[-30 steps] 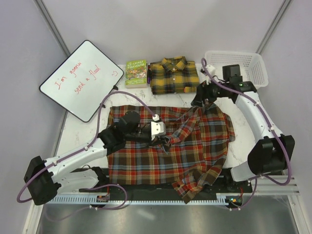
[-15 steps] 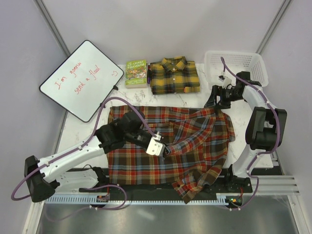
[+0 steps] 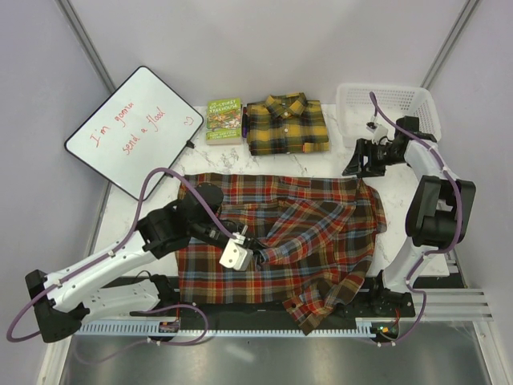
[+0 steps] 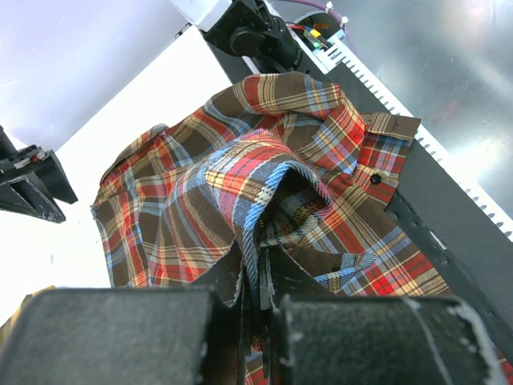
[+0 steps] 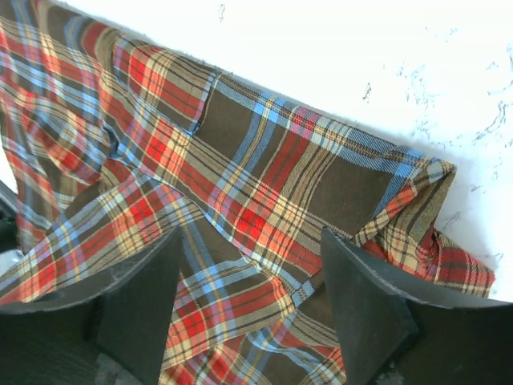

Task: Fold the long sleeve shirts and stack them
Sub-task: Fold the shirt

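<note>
Noted a whiteboard [image 3: 132,128] with red handwriting at the upper left of the overhead frame, lying askew on the marble table [image 3: 309,164]. Found the left gripper [image 3: 256,255] left of centre, over the red-brown shirt [image 3: 329,228], clamped tight on a raised fold of that shirt. Confirmed it in the left wrist view: pads [image 4: 120,337] pressed together on a ridge of plaid cloth tented up ahead of them. Saw the red-brown shirt spread across the middle of the table, one cuff reaching over the near edge at lower centre. Spotted a small green book [image 3: 224,120] at upper centre, and just beside it on the right the yellow and black shirt [image 3: 286,124], folded, collar toward the top. Placed the right gripper [image 3: 353,159] at the upper right, by the red-brown shirt's far right corner, jaws apart and holding nothing. Saw plaid cloth and bare marble between its two fingers [image 5: 361,313] in the right wrist view. Logged a white basket [image 3: 417,100] at the far upper right.
</note>
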